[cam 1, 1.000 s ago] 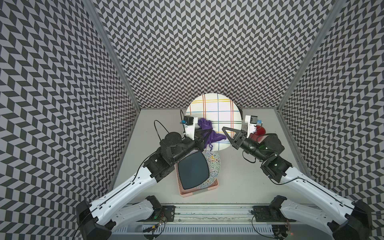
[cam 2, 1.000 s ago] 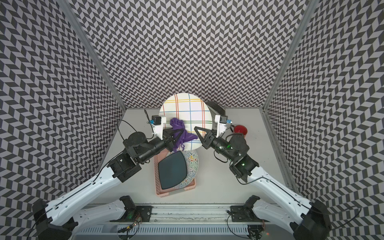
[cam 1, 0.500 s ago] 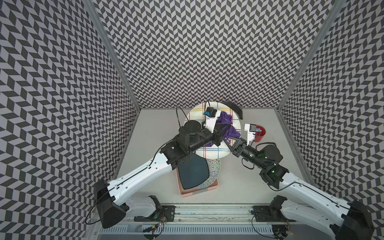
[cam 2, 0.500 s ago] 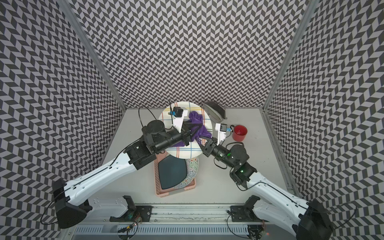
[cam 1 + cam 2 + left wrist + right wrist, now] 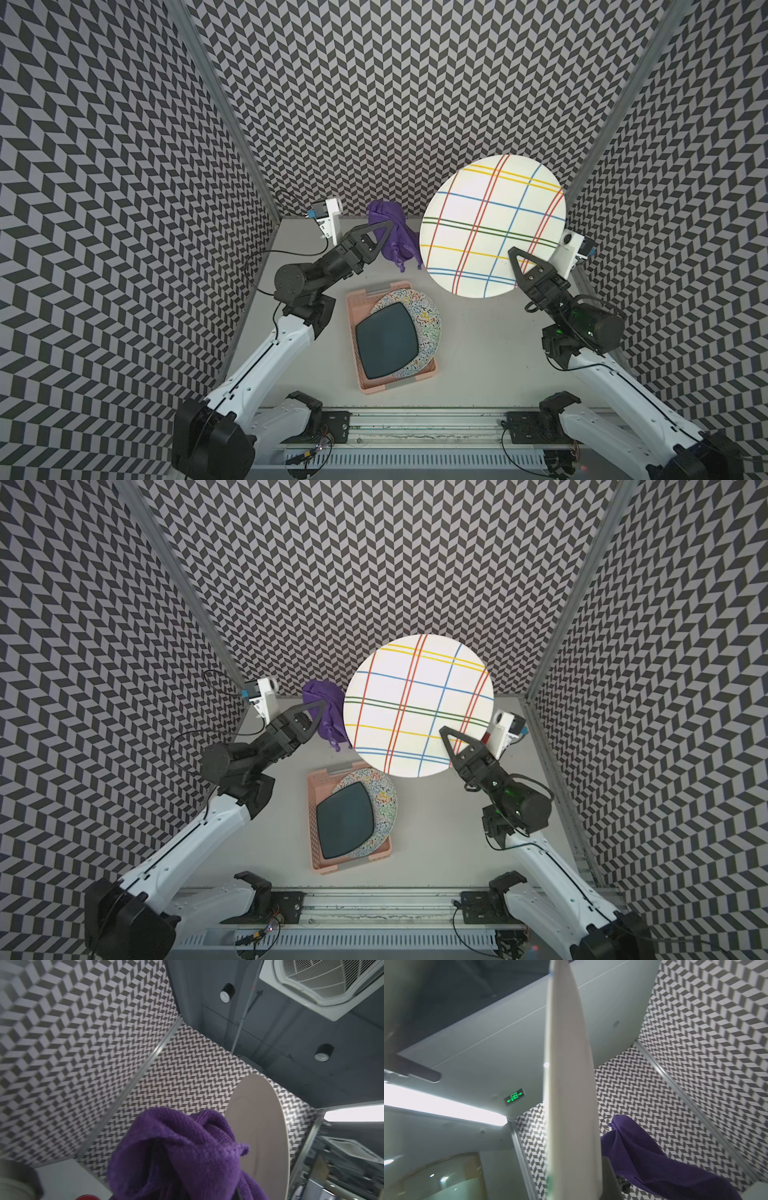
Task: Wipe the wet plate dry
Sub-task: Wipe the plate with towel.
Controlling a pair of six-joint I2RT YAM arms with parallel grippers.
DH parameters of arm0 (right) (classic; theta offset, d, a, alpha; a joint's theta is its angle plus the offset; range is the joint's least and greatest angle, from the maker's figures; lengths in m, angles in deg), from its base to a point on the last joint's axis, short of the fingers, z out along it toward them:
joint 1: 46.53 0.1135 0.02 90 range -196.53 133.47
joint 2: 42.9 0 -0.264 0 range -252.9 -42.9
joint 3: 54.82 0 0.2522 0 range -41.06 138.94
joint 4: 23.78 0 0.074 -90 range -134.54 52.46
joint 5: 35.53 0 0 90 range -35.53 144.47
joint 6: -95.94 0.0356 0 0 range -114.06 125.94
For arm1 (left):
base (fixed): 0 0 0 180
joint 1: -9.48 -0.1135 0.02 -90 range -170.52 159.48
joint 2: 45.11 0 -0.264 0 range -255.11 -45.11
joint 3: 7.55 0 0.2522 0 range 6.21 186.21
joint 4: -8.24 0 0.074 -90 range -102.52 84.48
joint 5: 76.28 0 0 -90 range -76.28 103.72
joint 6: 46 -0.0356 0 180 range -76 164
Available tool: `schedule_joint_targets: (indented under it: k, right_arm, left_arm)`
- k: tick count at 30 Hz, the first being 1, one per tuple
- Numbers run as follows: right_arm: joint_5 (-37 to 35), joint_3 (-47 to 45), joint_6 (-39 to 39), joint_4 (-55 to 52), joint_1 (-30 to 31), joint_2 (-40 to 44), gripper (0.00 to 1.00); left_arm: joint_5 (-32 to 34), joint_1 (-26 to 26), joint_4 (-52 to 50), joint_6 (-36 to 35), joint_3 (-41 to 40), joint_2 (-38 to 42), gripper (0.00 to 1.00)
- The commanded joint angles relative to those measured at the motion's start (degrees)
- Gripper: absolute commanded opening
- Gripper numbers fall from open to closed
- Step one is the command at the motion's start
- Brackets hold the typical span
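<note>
The plate [image 5: 492, 226] is round and white with coloured crossing lines. It is held up high in both top views, its face towards the camera [image 5: 417, 706]. My right gripper [image 5: 515, 255] [image 5: 444, 731] is shut on its lower right rim. The right wrist view shows the plate [image 5: 571, 1084] edge-on between the right gripper's [image 5: 579, 1184] fingers. My left gripper [image 5: 384, 228] [image 5: 320, 707] is shut on a bunched purple cloth [image 5: 395, 237] [image 5: 328, 712] just left of the plate's rim. Whether the cloth touches the plate I cannot tell. In the left wrist view the cloth [image 5: 176, 1157] hides the jaws, beside the plate's plain back [image 5: 259, 1126].
A pink tray [image 5: 353, 299] [image 5: 312, 787] sits on the table's middle front. In it a dark square plate [image 5: 386, 340] lies on a speckled round plate [image 5: 426, 318]. Patterned walls stand close on three sides, and the arm bases and a rail run along the front.
My left gripper has pulled back to the left with the cloth, off the plate's face. My right gripper has lifted the plate up and to the right.
</note>
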Motion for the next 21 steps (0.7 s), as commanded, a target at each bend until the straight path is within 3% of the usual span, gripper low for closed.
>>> schedule_joint_targets:
  k: [1,7,14,18,21]
  right_arm:
    - [4.04,-0.2,7.93,13.62,0.34,-3.97,0.0]
    - [6.25,1.47,2.8,7.55,5.16,-6.1,0.0]
    - [3.09,5.74,-1.7,4.03,12.19,-11.0,0.0]
    - [0.34,12.91,1.18,4.18,10.04,-13.79,0.0]
    - [-0.23,16.25,1.5,0.39,6.09,-13.09,0.0]
  left_arm:
    - [-3.76,1.92,26.12,19.79,3.22,-4.2,0.0]
    - [-2.85,7.06,24.82,19.02,8.13,-8.06,0.0]
    - [-1.8,14.79,26.89,18.01,8.21,-10.63,0.0]
    - [-0.38,20.14,21.12,10.42,3.72,-8.03,0.0]
    - [1.1,19.32,19.94,9.67,1.75,-5.76,0.0]
